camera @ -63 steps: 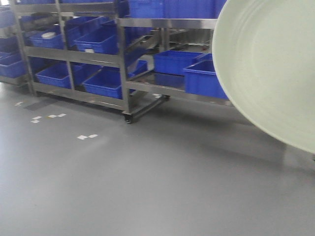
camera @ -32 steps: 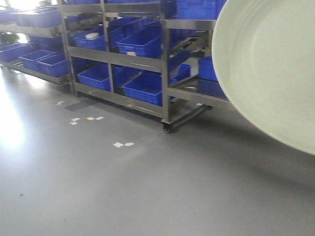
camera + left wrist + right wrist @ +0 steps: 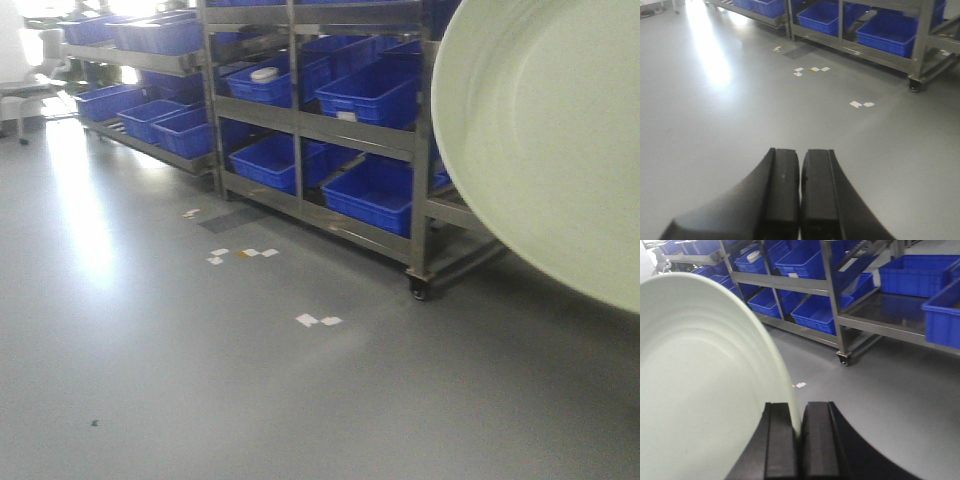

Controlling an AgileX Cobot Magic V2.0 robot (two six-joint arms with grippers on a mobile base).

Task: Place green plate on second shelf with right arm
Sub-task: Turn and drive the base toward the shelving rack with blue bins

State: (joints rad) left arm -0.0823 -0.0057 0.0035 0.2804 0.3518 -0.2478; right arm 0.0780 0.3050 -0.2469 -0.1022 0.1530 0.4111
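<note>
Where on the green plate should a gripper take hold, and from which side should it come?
At the rim, coming edge-on from outside, so that one finger lies on each face. The green plate is wide and shallow, too broad to span, but its edge is thin enough to fit between the jaws. The right gripper pinches it in this way.

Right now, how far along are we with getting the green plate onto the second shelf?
Done: the green plate is picked up, right jaws shut on its rim. In hand: it hangs tilted over the grey floor, with the steel rack of blue bins across the floor. To do: reaching the rack and setting it on the second shelf. Left jaws shut, empty.
</note>
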